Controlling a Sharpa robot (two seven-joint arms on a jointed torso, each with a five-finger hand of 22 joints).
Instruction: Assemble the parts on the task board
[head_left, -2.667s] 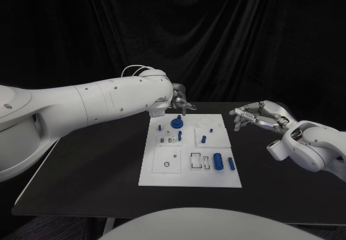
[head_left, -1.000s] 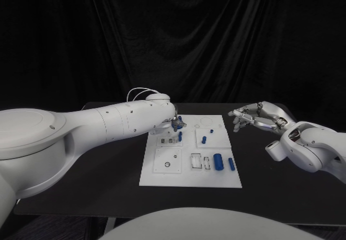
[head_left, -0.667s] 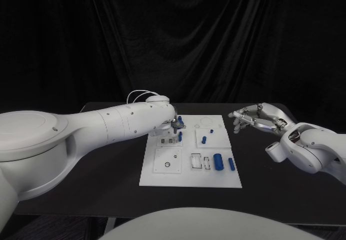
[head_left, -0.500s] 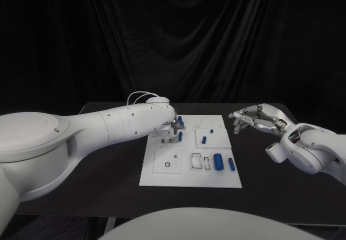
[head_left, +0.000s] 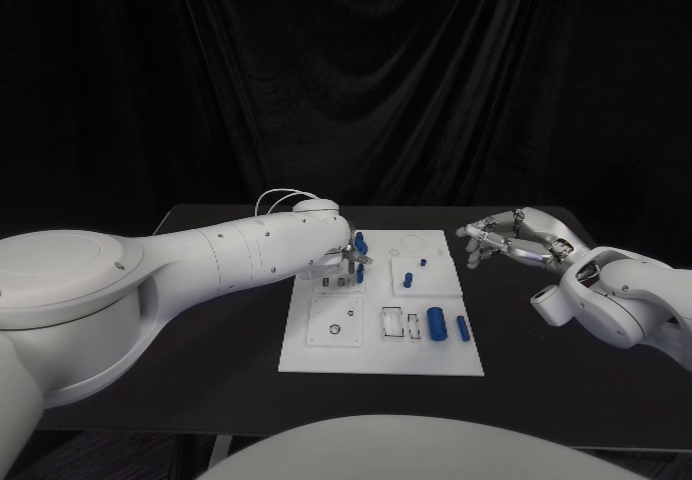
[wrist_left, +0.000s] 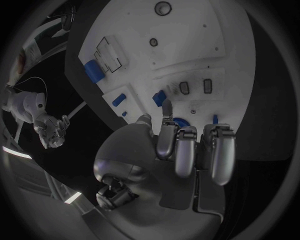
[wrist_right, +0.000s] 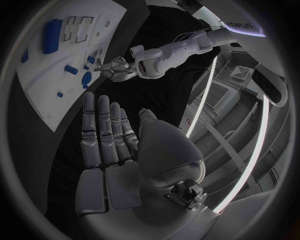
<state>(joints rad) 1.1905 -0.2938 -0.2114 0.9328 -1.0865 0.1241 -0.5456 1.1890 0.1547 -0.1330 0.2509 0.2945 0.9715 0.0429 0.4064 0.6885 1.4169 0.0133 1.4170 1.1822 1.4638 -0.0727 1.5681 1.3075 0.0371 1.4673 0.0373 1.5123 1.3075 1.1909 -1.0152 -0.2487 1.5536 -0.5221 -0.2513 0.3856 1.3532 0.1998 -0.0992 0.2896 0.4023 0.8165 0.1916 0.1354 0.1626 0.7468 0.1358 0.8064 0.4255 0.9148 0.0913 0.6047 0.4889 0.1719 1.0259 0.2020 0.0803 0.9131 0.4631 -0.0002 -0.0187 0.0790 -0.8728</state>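
Several blue parts (head_left: 437, 323) lie loose on the board (head_left: 381, 360) in your head view: a thick cylinder and a slimmer one near the right edge, plus small pieces further back. Your left hand (head_left: 348, 257) sits low over the board's far left corner, right by an upright blue peg (head_left: 359, 241); whether it grips the peg you cannot tell from here. Your right hand (head_left: 513, 238) hangs off the board's right side, well apart from it, fingers loosely spread and holding nothing.

In the left wrist view, the left hand (wrist_left: 187, 155) has its fingers curled over the board (wrist_left: 206, 40), with a round blue part (wrist_left: 182, 121) just past the fingertips (wrist_left: 166, 107). Contact is hidden, so treat the grip as unknown. Empty slots and holes show on the board beyond.

In the right wrist view, the right hand (wrist_right: 112, 145) is flat, fingers straight, empty. The board (wrist_right: 56, 75) lies off to one side with its blue parts (wrist_right: 51, 36) unseated.

By my reading, you are early: most parts wait loose, and the slots stand unfilled.
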